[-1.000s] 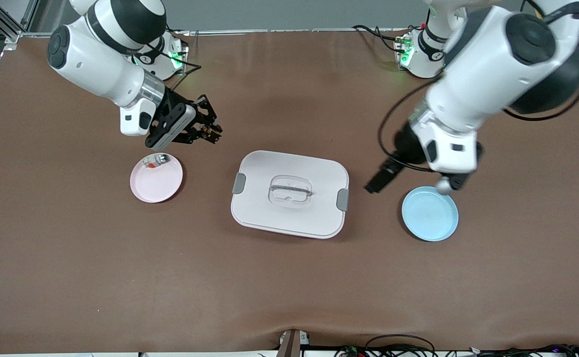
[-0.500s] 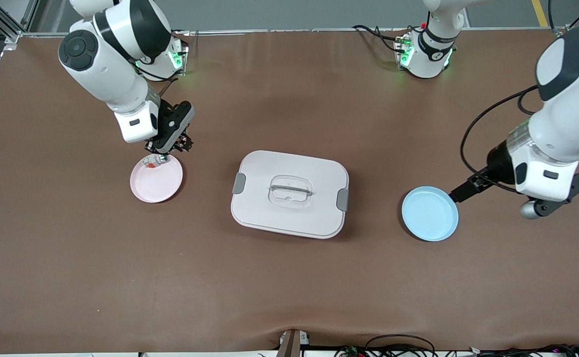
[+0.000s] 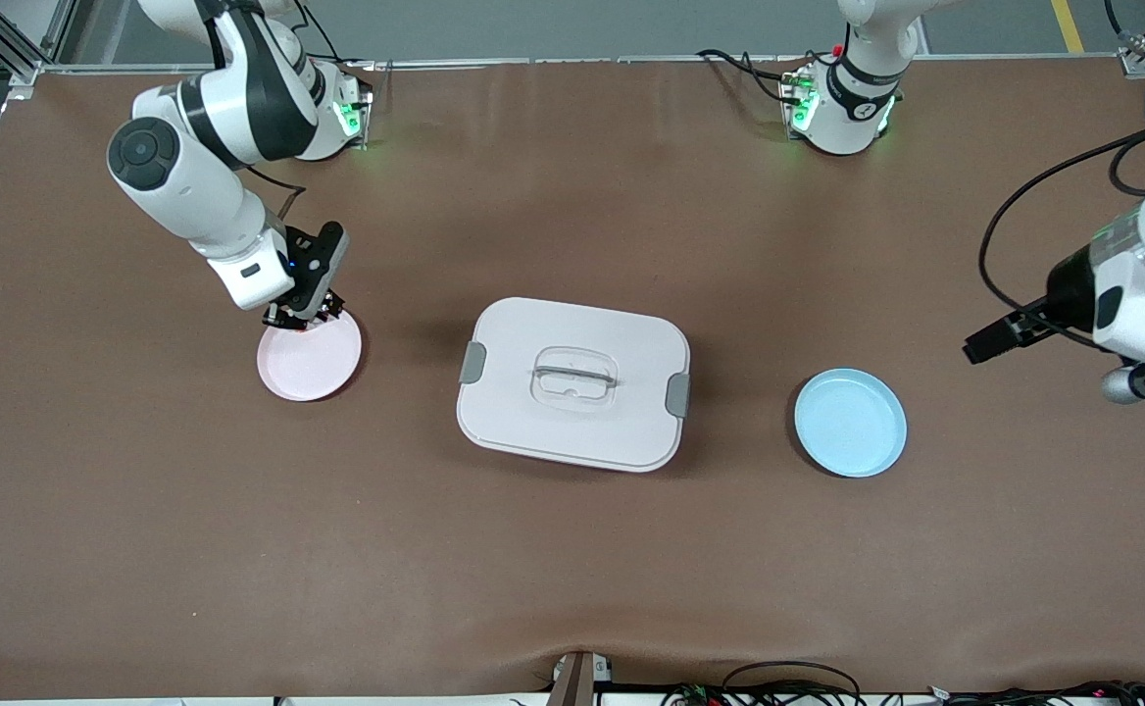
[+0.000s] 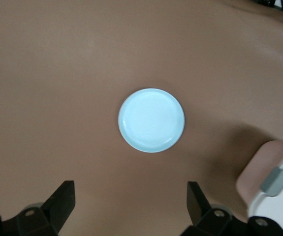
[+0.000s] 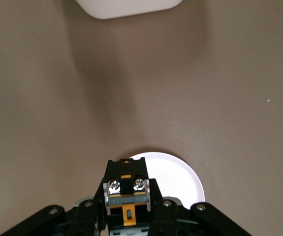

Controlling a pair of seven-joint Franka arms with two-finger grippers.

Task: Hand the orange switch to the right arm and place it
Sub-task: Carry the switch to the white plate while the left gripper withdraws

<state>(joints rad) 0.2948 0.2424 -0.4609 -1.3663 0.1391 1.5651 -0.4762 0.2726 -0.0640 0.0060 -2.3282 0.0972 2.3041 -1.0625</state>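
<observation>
The orange switch [image 5: 126, 189], a small black block with an orange patch and two screws, is clamped in my right gripper [image 5: 126, 199], which is shut on it. In the front view this right gripper [image 3: 303, 314] hangs well above the rim of the pink plate [image 3: 310, 361], on the side toward the robots' bases. The switch itself is hidden there by the hand. My left gripper [image 4: 131, 196] is open and holds nothing. It hovers over bare table at the left arm's end [image 3: 1136, 380], away from the blue plate [image 3: 850, 423].
A white lidded box [image 3: 573, 382] with grey latches stands in the middle of the table between the two plates. Its corner shows in the left wrist view [image 4: 274, 189]. Brown mat surrounds everything.
My right arm has swung down and over toward the pink plate's rim with the switch in its grip. My left arm has drawn back from the blue plate toward its end of the table.
</observation>
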